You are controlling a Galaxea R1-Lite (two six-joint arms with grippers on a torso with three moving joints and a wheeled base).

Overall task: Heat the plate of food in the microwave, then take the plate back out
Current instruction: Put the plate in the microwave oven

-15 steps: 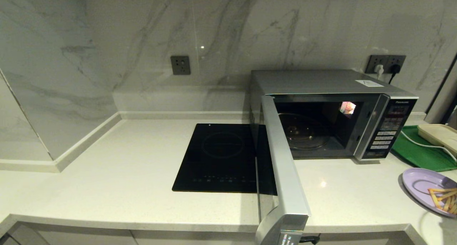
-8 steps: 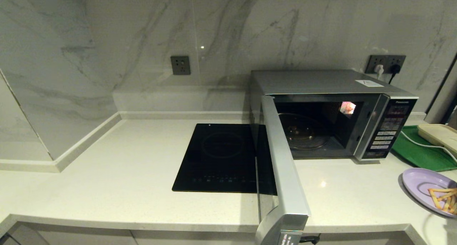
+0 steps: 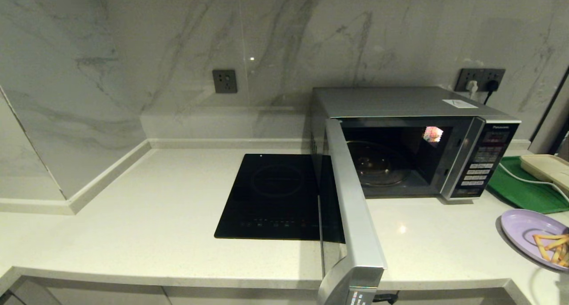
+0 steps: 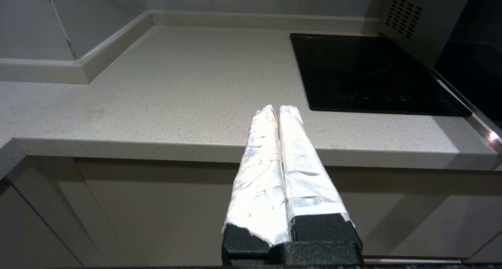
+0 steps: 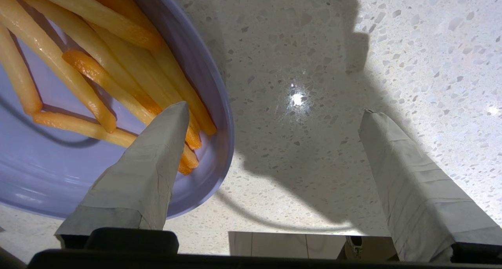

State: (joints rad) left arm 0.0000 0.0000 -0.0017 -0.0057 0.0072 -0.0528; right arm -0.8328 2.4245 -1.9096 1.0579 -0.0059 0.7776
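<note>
Nothing on the counter has shifted since the earlier head frames; plate of food (image 3: 529,234) stays at lower right.
Head view: microwave (image 3: 413,140) at centre right, door swung open. Left wrist view: my left gripper (image 4: 277,111) is pressed together, parked before the counter edge (image 4: 157,147). Right wrist view: my right gripper (image 5: 274,116) is spread wide, one finger (image 5: 145,175) above the plate rim, the other over bare counter, gripping nothing.

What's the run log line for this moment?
door: open | plate: on counter, right of microwave | right gripper: open, straddling plate rim | left gripper: shut, parked
</note>
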